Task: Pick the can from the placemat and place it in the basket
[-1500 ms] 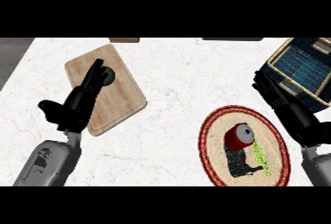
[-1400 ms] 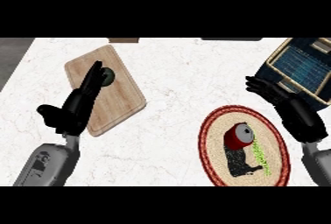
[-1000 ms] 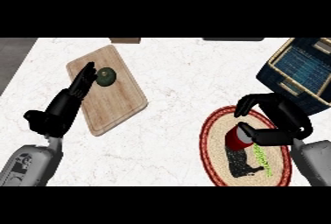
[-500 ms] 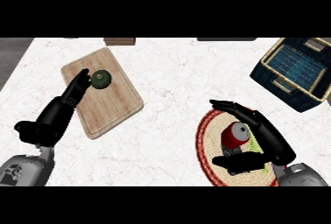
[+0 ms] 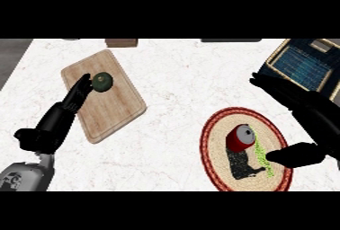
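White marble-patterned surface [image 5: 172, 90] fills our view, with a grey strip along its left edge. At the lower left we see the left robot hand [image 5: 56, 121] on its grey forearm, its fingers straight and stretched up over a wooden cutting board [image 5: 113, 108] that lies at an angle. The fingertips end just beside a small round green fruit, perhaps a lime or an avocado [image 5: 102, 81], which sits near the board's upper end; we cannot tell whether they touch it, and this hand holds nothing. At the top edge, a little right of the board, we make out a small brown block [image 5: 121, 42], too cropped to name. Moving right, a round woven placemat [image 5: 247, 155] with a red rim lies on the surface, printed with a dark shape and a green streak. The red can [image 5: 239, 137] stands upright on the placemat, its silver end facing up. The right robot hand [image 5: 312, 117] stands open over the placemat's right side, fingers extended toward the upper left and thumb pointing toward the can from the lower right; it is near the can but not closed on it. At the upper right corner sits the dark basket [image 5: 295, 65] with a blue lining, well apart from the can.
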